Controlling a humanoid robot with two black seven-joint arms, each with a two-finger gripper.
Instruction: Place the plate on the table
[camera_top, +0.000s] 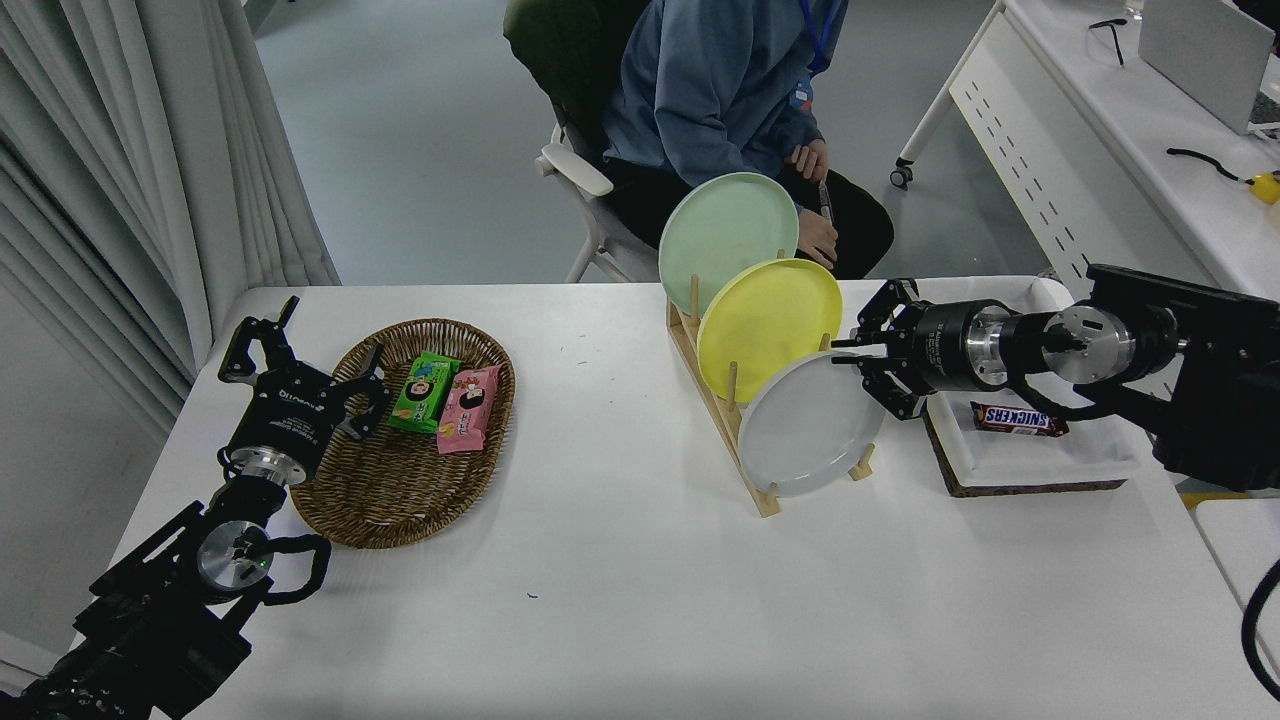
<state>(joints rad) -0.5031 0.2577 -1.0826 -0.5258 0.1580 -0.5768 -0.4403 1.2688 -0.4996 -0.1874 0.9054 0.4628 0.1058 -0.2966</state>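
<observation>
The pale grey plate (805, 425) stands on edge in the front slot of a wooden rack (745, 460) on the white table (620, 600). A yellow plate (765, 320) and a mint green plate (725, 235) stand behind it in the same rack. My right gripper (848, 353) comes in from the right and its thin fingers are closed on the grey plate's upper right rim. The plate still rests in the rack. My left gripper (300, 360) is parked open at the lower left, beside the basket.
A wicker basket (370, 500) holds a green and a pink snack pack at the left. A white tray (1040, 450) with a Snickers bar (1018, 419) sits right of the rack, under my right arm. A person sits at the far side behind the rack.
</observation>
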